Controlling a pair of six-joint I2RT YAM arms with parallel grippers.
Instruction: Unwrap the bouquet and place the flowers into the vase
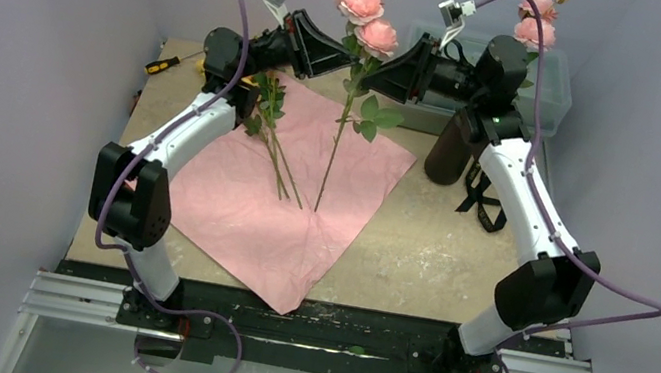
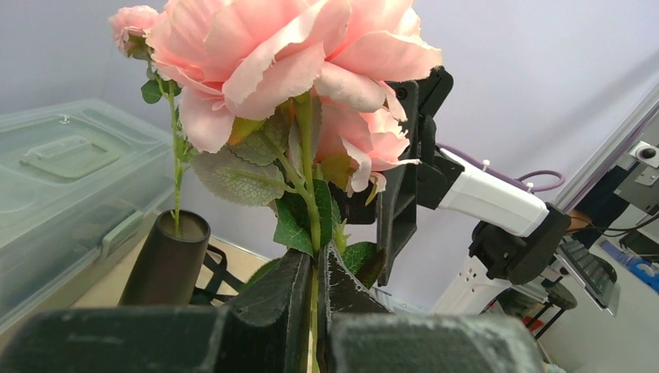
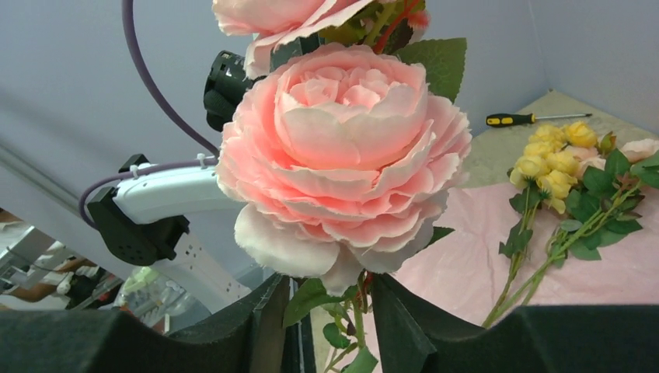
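At the far left of the table [image 1: 417,252] lies a screwdriver [image 1: 164,65] with a yellow and black handle. The left gripper [image 1: 344,55] hangs raised over the middle, pressed together on the green stem of the held rose [image 1: 360,1]. The peach-pink blooms stand above the fingers, and the long stem hangs down toward the pink paper [image 1: 279,229]. That paper lies spread flat across the left and middle of the table. On its far left part rest the loose flowers [image 1: 268,120], yellow and pink with green leaves, their stems pointing near. The right gripper [image 1: 366,78] comes at the same stem from the right, close beside the left one. Its fingers [image 3: 404,326] stand apart with the stem between them, and a gap shows on each side. Right of it the vase [image 1: 447,150] stands upright on the table with one pink flower [image 1: 533,30] in it. A black ribbon [image 1: 481,200] lies near the vase's base, on its right. A translucent lidded box [image 1: 554,87] sits at the far right, behind the vase.
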